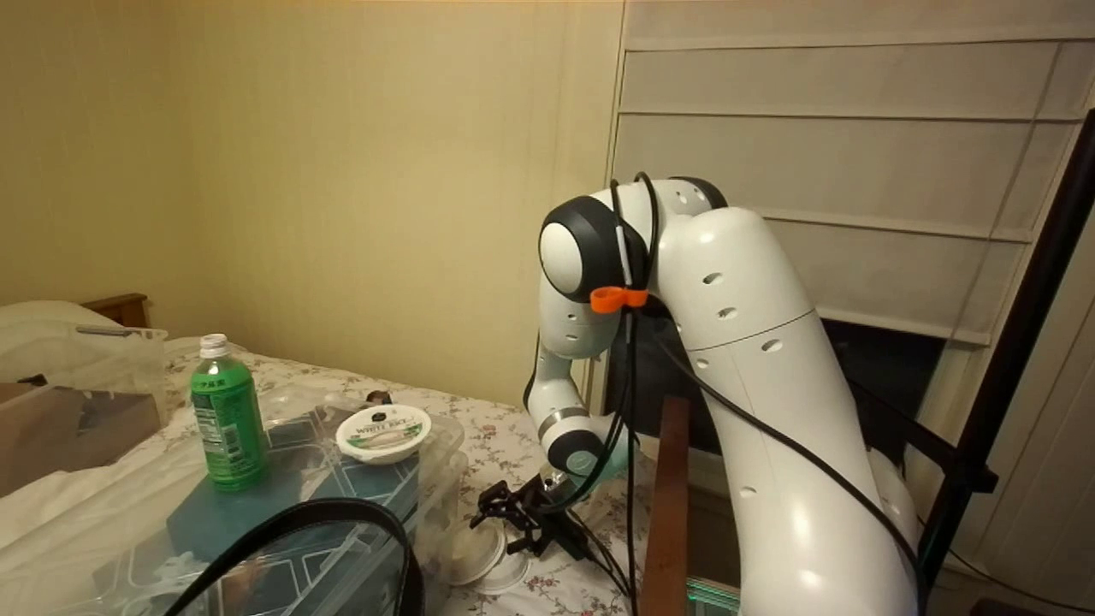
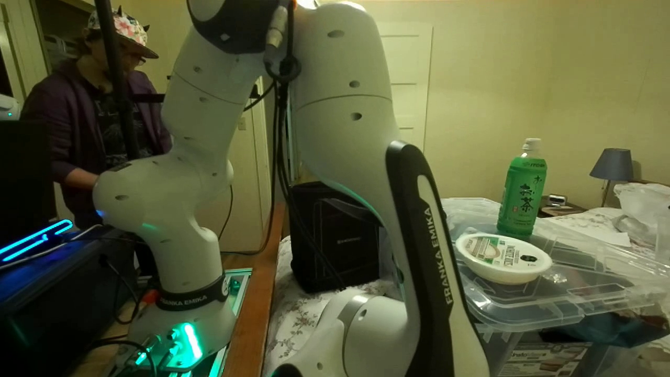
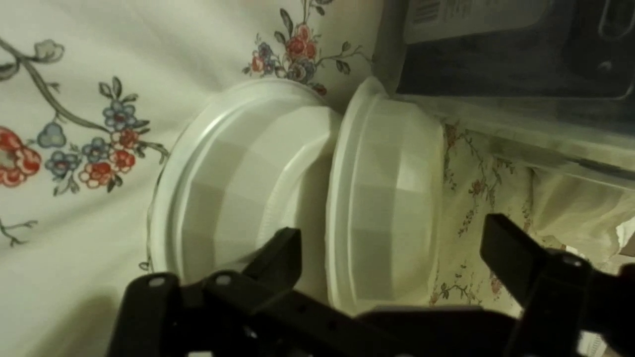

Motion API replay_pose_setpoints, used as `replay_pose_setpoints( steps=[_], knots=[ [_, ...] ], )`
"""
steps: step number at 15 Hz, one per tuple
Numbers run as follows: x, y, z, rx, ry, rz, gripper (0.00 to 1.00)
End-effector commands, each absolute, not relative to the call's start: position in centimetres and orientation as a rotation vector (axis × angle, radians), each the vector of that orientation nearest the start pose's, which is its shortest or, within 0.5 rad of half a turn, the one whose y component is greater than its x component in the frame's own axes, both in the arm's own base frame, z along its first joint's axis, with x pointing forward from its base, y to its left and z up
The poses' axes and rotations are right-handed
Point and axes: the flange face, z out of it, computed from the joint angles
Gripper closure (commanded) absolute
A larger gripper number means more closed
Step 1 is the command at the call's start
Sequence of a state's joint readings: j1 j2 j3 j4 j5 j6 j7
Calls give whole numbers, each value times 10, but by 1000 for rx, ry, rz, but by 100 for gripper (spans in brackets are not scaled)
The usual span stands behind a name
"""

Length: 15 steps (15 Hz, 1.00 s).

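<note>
My gripper (image 3: 392, 238) is open in the wrist view, with one finger on each side of a white plastic bowl (image 3: 387, 198). This bowl is tilted on its side, its rim toward the left finger. It is not gripped. A second white bowl (image 3: 233, 198) lies bottom up beside it, partly under the left finger; I cannot tell if that finger touches it. In an exterior view the gripper (image 1: 500, 530) is low over the floral cloth (image 1: 556, 590), at both bowls (image 1: 476, 552), next to the clear plastic box (image 1: 440, 488). The gripper is out of view in the remaining exterior view.
A sealed white rice bowl (image 1: 383, 435) and a green tea bottle (image 1: 229, 419) stand on the box lid (image 2: 570, 309). A black strap (image 1: 325, 511) arches in front. A wooden rail (image 1: 667, 522) runs beside the arm. A black bag (image 2: 335, 246) and a person (image 2: 104, 115) also show.
</note>
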<state>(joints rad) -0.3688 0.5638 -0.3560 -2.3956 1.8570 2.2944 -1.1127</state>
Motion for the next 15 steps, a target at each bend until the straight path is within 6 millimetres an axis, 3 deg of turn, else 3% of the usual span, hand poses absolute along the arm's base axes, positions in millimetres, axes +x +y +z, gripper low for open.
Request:
replay_pose_setpoints(
  steps=[1,2,3,5,12,13,15],
  knots=[
    [323,-278,60,-1971,1432,-523,6],
    [325,-276,60,-1976,1419,-526,13],
    [326,-275,60,-1978,1411,-528,31],
    [329,-275,63,-1991,1398,-528,39],
    [335,-280,70,-2048,1384,-535,88],
    [334,-282,73,-2064,1390,-534,46],
    [332,-286,82,-2092,1388,-557,49]
  ],
)
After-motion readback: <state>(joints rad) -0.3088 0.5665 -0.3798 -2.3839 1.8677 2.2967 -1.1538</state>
